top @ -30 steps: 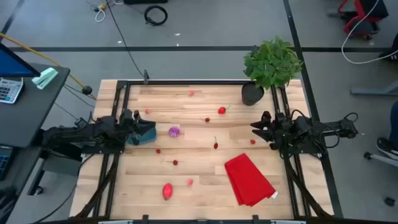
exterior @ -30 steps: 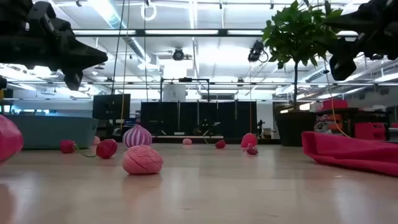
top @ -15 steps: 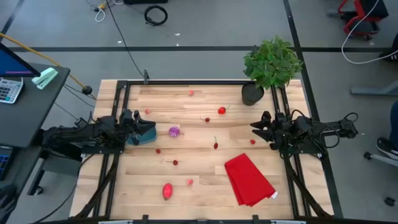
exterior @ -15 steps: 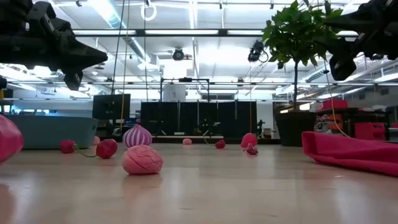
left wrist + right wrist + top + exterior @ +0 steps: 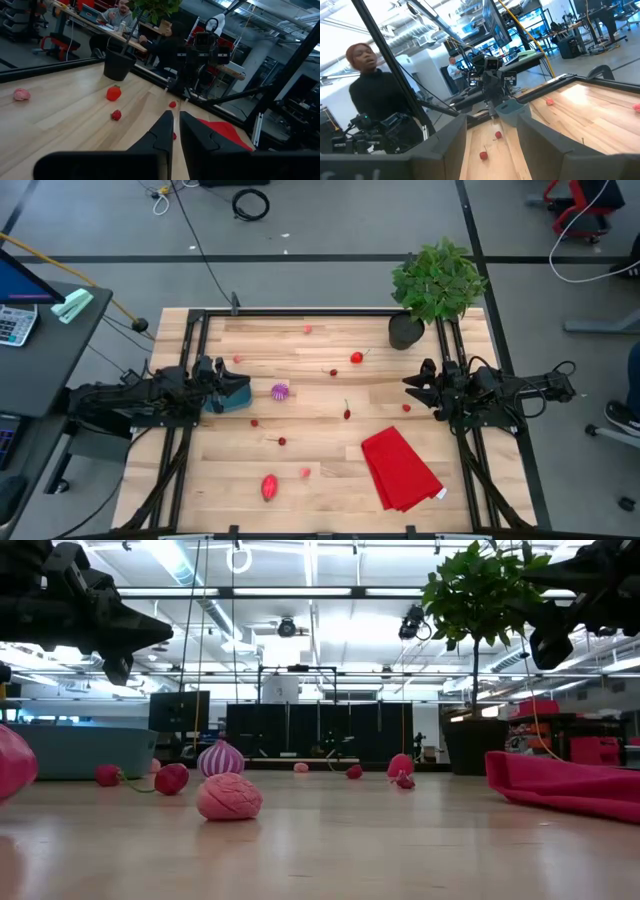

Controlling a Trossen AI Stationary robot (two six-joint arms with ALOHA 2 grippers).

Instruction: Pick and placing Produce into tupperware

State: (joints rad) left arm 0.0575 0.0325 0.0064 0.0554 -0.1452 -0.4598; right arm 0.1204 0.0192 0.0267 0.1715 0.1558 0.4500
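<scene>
Nothing had shifted over the last second: your left end effector (image 5: pixel 222 388) hung nearly closed and empty over the teal container (image 5: pixel 236 392) at the table's (image 5: pixel 320 405) left edge; your right end effector (image 5: pixel 418 383) waited spread, empty. Glossy round fruit (image 5: pixel 355 358) lay scattered on wood; no picking had begun.

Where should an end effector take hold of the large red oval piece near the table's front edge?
Across the narrow middle of the large red oval piece, coming straight down from above: it lies flat and alone on the table, with free space on both long sides.
</scene>
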